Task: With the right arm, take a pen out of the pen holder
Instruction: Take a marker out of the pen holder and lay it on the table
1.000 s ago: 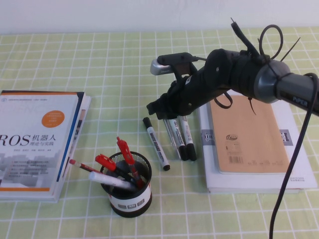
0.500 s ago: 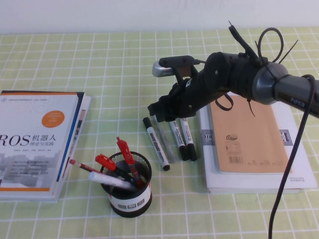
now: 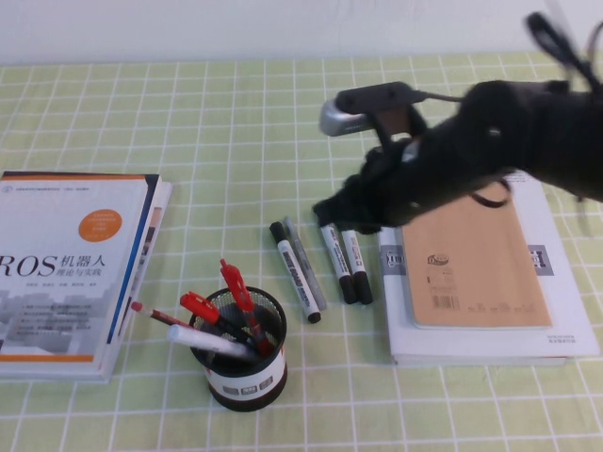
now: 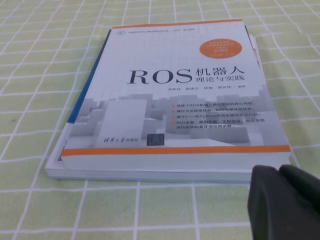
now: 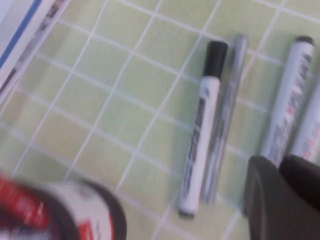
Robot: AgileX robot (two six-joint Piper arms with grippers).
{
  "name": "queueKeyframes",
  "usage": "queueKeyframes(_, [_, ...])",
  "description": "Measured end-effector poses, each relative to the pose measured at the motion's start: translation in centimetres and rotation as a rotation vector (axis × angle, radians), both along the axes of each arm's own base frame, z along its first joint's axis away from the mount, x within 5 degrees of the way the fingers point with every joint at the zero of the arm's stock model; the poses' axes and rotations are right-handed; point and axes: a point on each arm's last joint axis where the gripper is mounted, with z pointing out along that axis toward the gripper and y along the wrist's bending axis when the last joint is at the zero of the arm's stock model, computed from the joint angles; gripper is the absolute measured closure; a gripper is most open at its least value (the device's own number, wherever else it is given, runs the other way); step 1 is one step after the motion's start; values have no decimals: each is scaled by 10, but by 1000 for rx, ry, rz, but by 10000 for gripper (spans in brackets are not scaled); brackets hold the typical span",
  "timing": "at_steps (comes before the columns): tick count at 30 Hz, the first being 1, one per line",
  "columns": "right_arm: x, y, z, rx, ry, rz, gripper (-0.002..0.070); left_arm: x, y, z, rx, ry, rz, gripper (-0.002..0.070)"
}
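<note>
Black mesh with a white band, the one pen holder [image 3: 247,372] stands near my side of the table, holding what I count as three red pens [image 3: 236,285] and one white marker [image 3: 203,339]. Four others lie loose just beyond it: three capped markers [image 3: 294,273], white with black caps, and one grey pen [image 3: 307,268]. I see the right gripper [image 3: 330,209] above those, jaws together on nothing, and the left gripper [image 4: 282,200] beside the ROS book [image 3: 66,268], jaws likewise together.

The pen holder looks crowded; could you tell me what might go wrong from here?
The right gripper, jaws shut above the loose markers, could nudge them when heading to the pen holder. Its red pens lean closely together, so two may lift. The left gripper sits by the book.
</note>
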Motion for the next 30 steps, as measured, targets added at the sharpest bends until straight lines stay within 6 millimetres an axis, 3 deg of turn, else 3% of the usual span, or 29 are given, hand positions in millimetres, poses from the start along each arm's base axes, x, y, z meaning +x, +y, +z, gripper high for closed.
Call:
queueKeyframes(7, [-73,-49,34,20,-63,-3,686,0,0,0,0,0,0,681])
queueKeyframes(16, [-140,-91,37,30,-59,9,688,0,0,0,0,0,0,681])
queueKeyframes(22, [-153,-97,35,-12,7,43,688,0,0,0,0,0,0,681])
queueKeyframes(30, [-153,-104,11,-103,-50,75,688,0,0,0,0,0,0,681])
